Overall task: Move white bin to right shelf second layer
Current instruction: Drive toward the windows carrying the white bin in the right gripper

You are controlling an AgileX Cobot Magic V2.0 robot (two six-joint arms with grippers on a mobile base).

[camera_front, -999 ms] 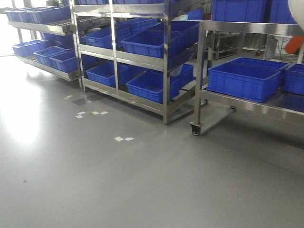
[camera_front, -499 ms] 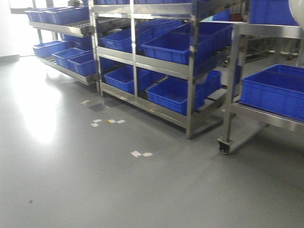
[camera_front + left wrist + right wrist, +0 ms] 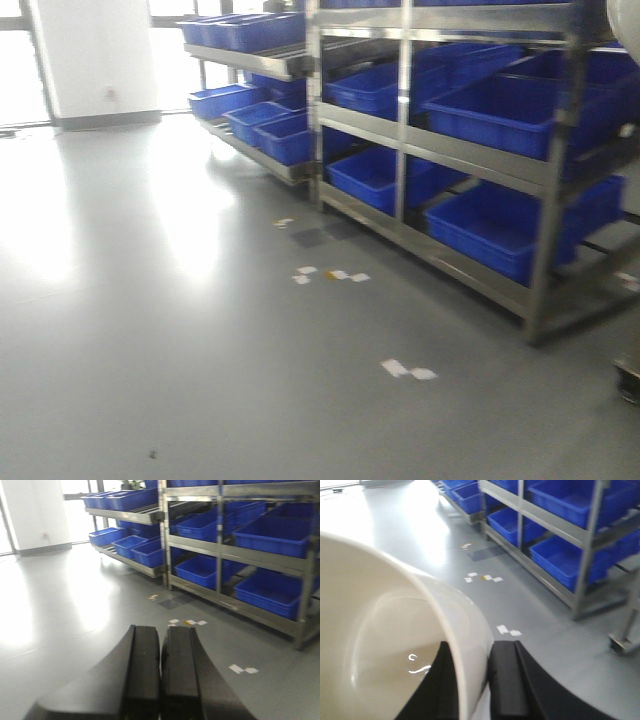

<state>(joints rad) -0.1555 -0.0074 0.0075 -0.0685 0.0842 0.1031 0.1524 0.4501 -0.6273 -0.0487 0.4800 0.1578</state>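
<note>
The grey floor (image 3: 150,300) spreads ahead of both sets of jaws; the steel racks (image 3: 548,230) stand ahead and to the right of the left jaws, well apart from them; blue crates (image 3: 500,110) fill their levels. No level with rollers can be made out, so the target shelf level cannot be identified here.

The white bin (image 3: 395,630) is carried clear of the floor in the right jaws; these are closed on its wall at the rim, one finger inside and one outside; the bin's mouth faces the wrist camera. The left jaws are closed on nothing, the fingers almost touching.

Handling, as a judgement: the bin looks empty, light and fairly stiff; its smooth wall may slip or swing in a one-wall pinch; seat the jaws deep over the rim and avoid jolts.

View differences: the right wrist view shows much of the bin, and a caster (image 3: 620,642) to the right of the jaws, the front view only a bit of each at its right edge; only the left wrist view shows the left jaws; the front view shows neither arm, though its tape marks (image 3: 407,370) are plain.
</note>
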